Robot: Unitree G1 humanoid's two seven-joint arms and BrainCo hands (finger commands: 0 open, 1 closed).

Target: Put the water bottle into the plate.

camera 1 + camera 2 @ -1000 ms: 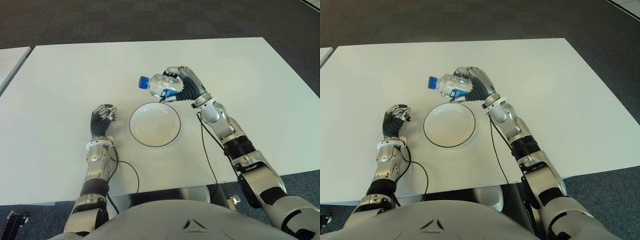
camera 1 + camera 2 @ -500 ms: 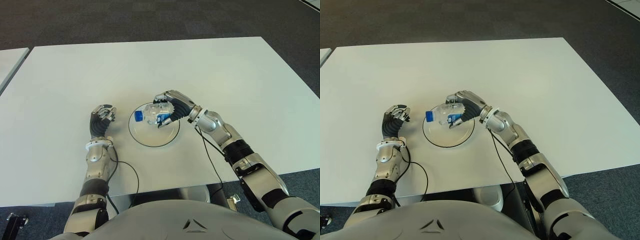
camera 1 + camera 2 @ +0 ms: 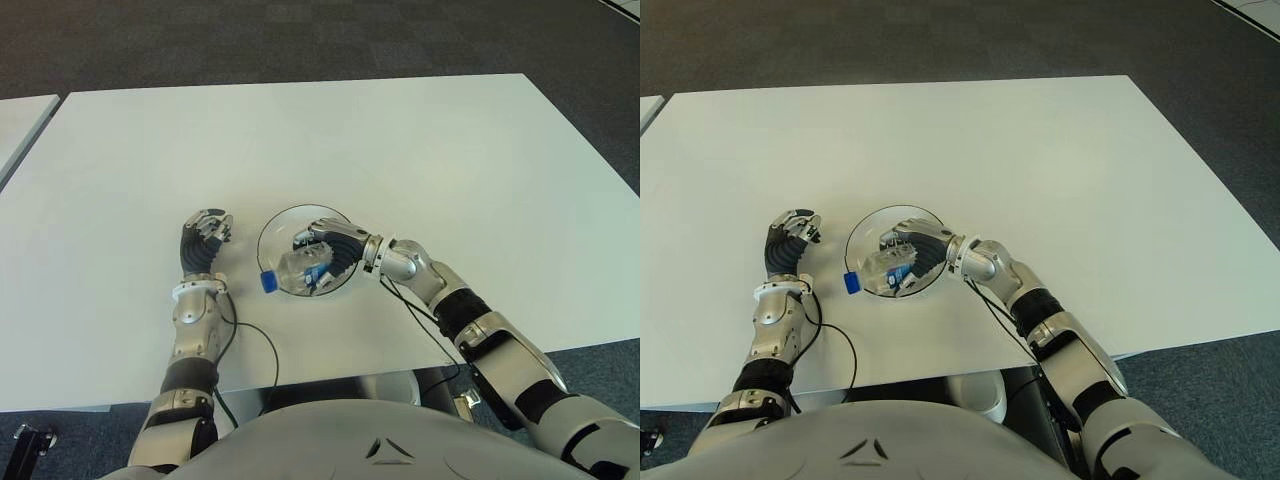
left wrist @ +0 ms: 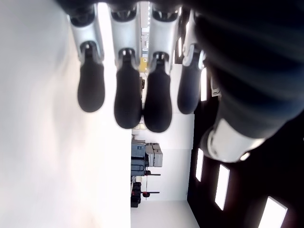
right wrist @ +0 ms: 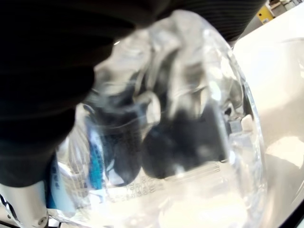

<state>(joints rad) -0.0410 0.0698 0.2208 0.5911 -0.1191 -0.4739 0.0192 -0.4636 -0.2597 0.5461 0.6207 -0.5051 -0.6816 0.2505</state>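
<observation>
1. Leftmost, the left hand (image 3: 204, 238) shows on the white table (image 3: 480, 150), just left of the plate; its fingers (image 4: 126, 92) are curled inward and hold nothing. Whether it touches the tabletop cannot be told.
2. Blue cap (image 3: 268, 282): it projects past the plate's near-left rim, over the table. Whether it touches the surface is unclear.
3. Water bottle (image 3: 295, 270): clear plastic with a blue label, lying tilted in the plate. Its long axis runs diagonally, base toward the plate's middle, cap end pointing left and toward the robot. Much of the body shows between the fingers and thumb.
4. Plate (image 3: 290, 217): white with a dark rim; its near-right part is covered by the bottle and the hand.
5. Right hand (image 3: 335, 256): over the plate's right half, fingers wrapped around the bottle's body. In the right wrist view the bottle fills the frame and dark fingertips (image 5: 161, 156) show only blurred through the plastic.
</observation>
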